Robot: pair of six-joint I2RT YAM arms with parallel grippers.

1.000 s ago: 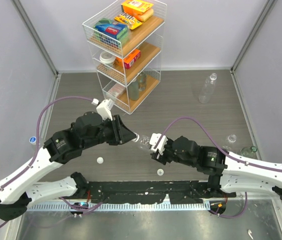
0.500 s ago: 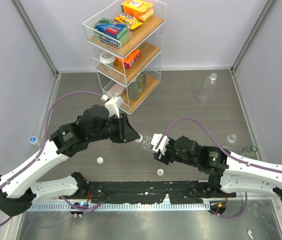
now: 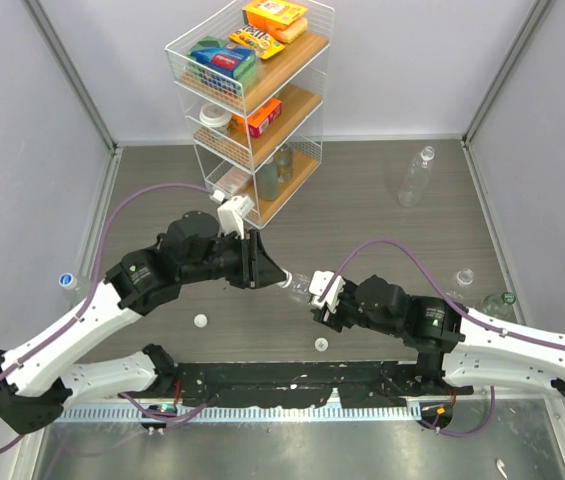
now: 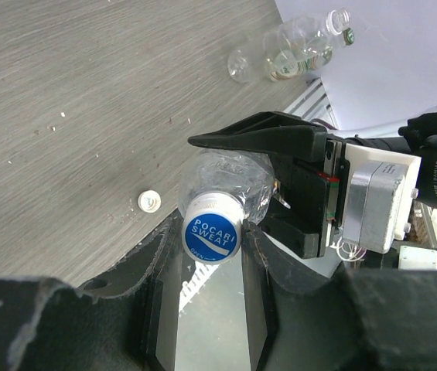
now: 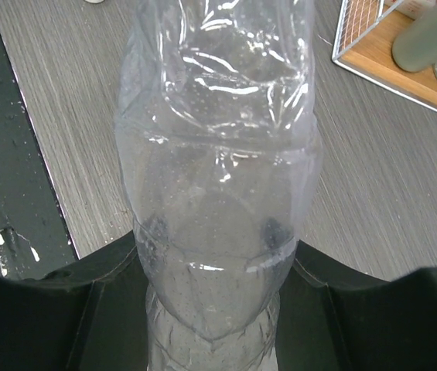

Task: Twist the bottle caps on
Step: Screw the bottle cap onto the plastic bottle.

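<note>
Bottle (image 3: 299, 283) and cap sit together between the two arms, held above the middle of the worktop (image 3: 362, 190). The clear bottle is tilted neck up, its crumpled body pointing at the right arm and its neck at the left. The right pincer (image 5: 214, 267) is clamped on the body, a dark finger pressed into the plastic on each side. A blue-topped cap (image 4: 210, 236) printed POCARI SWEAT sits on the neck. The left pincer (image 4: 206, 263) is closed on that cap, its fingers hard against the rim on both sides.

Down on the worktop, a white cap (image 3: 200, 321) lies under the left arm. A second white cap (image 3: 321, 344) lies near the front edge, just below the right pincer. A spare bottle (image 3: 415, 178) stands upright towards the far right. Another spare bottle (image 3: 498, 299) stands by the right wall. At the back stands a wire rack (image 3: 224, 148) with three wooden shelves carrying boxes and jars, well apart from the right arm.
</note>
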